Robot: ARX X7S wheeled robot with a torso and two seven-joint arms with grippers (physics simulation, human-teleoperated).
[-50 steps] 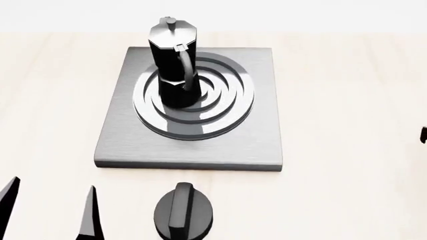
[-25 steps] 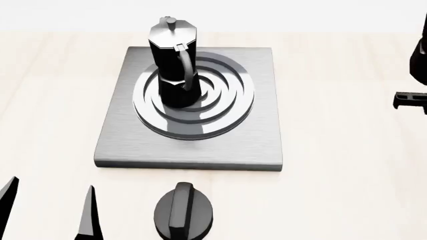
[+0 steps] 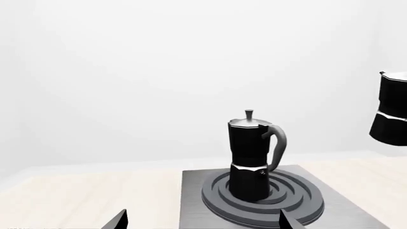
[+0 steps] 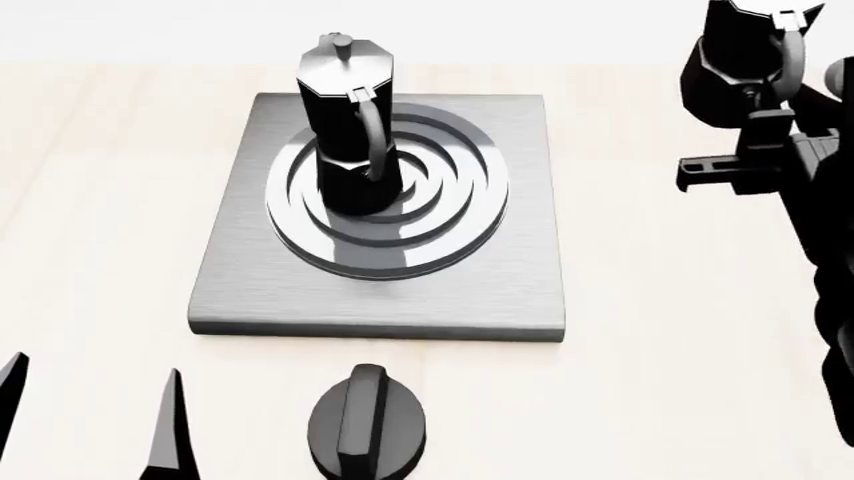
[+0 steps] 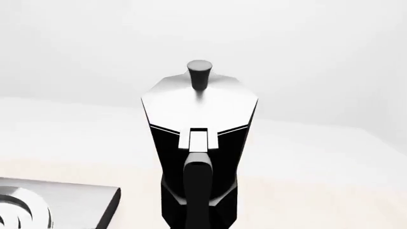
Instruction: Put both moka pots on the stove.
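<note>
One black moka pot (image 4: 350, 130) stands upright on the ring burner of the grey stove (image 4: 400, 290), its handle facing me; the left wrist view shows this pot (image 3: 249, 162) on the stove (image 3: 190, 200) too. The second moka pot (image 4: 738, 60) hangs in the air to the right of the stove, off the table, with my right gripper (image 4: 771, 108) shut on its handle side. It fills the right wrist view (image 5: 199, 143), where the fingers are hidden. My left gripper (image 4: 94, 400) is open near the stove's front left corner, holding nothing.
A low black round dial knob (image 4: 367, 425) sits on the pale wood table (image 4: 107, 200) just in front of the stove. The stove's corner (image 5: 76, 200) lies below and beside the carried pot. The right arm (image 4: 821, 230) runs down the right edge.
The right arm has come in from the right with the second pot, moving left towards the stove. The left gripper shifted slightly to the left. The pot on the burner has not moved.
</note>
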